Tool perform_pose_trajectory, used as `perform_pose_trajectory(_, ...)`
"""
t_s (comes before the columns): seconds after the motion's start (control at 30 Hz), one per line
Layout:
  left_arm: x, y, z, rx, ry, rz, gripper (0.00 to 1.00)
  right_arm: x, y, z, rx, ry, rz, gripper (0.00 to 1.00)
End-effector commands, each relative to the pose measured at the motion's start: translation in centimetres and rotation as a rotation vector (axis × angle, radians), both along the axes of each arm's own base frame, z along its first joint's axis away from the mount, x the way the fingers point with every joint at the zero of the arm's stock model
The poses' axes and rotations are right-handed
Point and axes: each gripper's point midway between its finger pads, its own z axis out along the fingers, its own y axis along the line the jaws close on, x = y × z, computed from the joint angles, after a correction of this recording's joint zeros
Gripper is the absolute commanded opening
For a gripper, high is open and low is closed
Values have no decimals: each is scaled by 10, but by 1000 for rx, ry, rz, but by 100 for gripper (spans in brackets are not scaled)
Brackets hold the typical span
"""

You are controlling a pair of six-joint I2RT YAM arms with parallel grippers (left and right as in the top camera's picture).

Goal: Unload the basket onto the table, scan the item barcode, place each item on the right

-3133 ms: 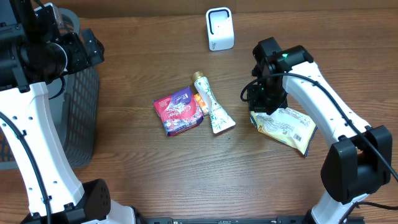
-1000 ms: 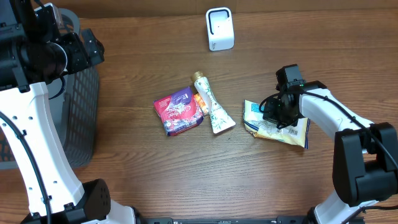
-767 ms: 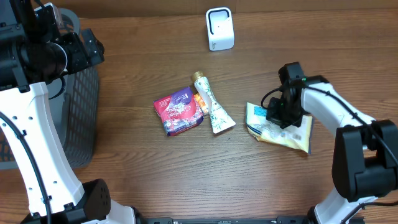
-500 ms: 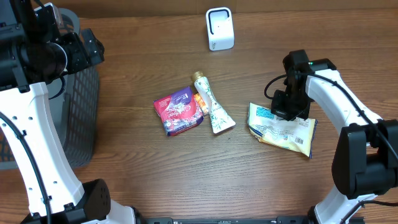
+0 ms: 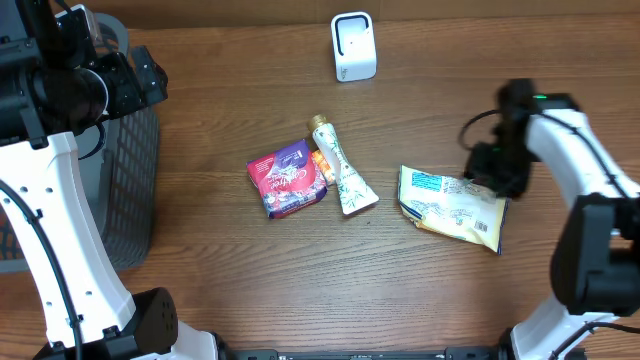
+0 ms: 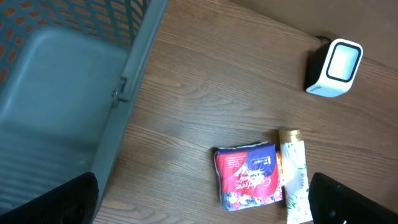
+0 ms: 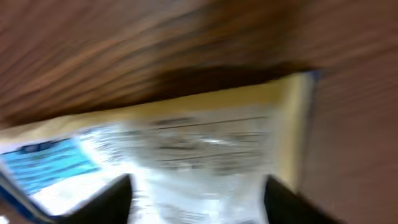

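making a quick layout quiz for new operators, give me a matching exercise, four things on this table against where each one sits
Things:
1. white scanner
2. red packet
3. yellow bag
4. grey basket

Places:
a. far left edge of the table
b. right side, lying flat
c. back, near the middle
d. centre, just left of the tube

Pairs: 1-c, 2-d, 3-b, 4-a

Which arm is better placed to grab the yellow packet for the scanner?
Right. The right gripper is at the yellow packet's edge, with its jaws apart. The left gripper hangs open over by the basket, far from the packet.
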Motion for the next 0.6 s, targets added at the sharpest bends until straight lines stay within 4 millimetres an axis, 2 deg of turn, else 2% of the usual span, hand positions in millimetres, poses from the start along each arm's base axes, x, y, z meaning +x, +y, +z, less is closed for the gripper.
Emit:
perform_pose_trajectory(0.0, 0, 0, 6, 13, -19, -1, 100, -3, -23, 10, 47, -18, -43, 79)
perform_pose_trajectory(0.17, 0, 0, 6, 13, -19, -1, 100, -23, -25, -2, 150, 16, -27, 97)
perform_pose_trajectory(0.23, 0, 0, 6, 13, -19, -1, 100, -28, -22, -11, 160, 24, -30, 100)
perform_pose_trajectory(0.43, 0, 0, 6, 13, -19, -1, 100, -27, 4, -34, 283, -36, -31, 99)
perform_pose_trajectory(0.57, 0, 0, 6, 13, -19, -1, 100, -26, 13, -45, 316, -69, -23, 92)
